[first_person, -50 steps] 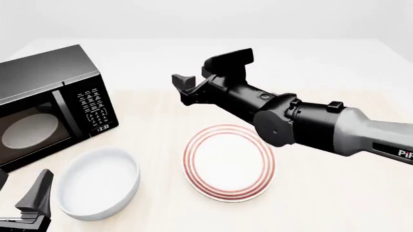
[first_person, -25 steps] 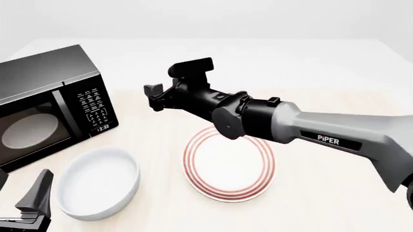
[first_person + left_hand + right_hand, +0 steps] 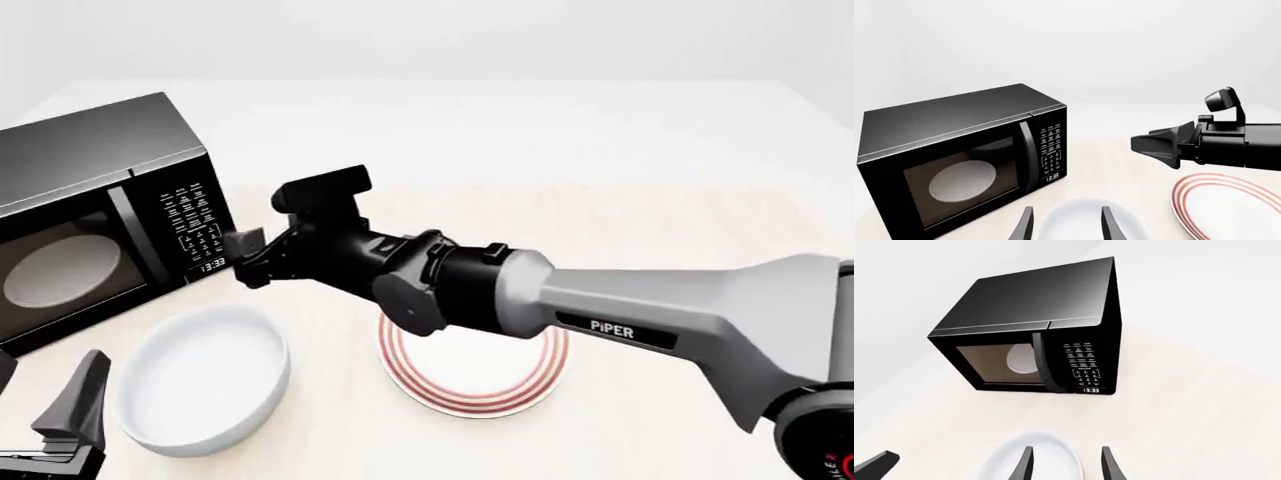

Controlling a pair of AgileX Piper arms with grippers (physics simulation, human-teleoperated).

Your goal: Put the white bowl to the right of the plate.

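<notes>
Glossy, stiff white bowl below and ahead of the open, empty right pincer looks slippery, best pinched across its thin rim.

a black microwave stands on the pale worktop, at the worktop's left edge in the front view, turned a little so its door faces inward and forward. its top is a flat dark panel with a soft sheen. the door has a dim glass window, and behind the glass a pale round disc shows inside. right of the door runs a dark upright handle, and right of that a keypad of small white-marked buttons. under the keypad a clock display reads 13:33. behind the microwave the worktop runs back into a plain white haze.
</notes>
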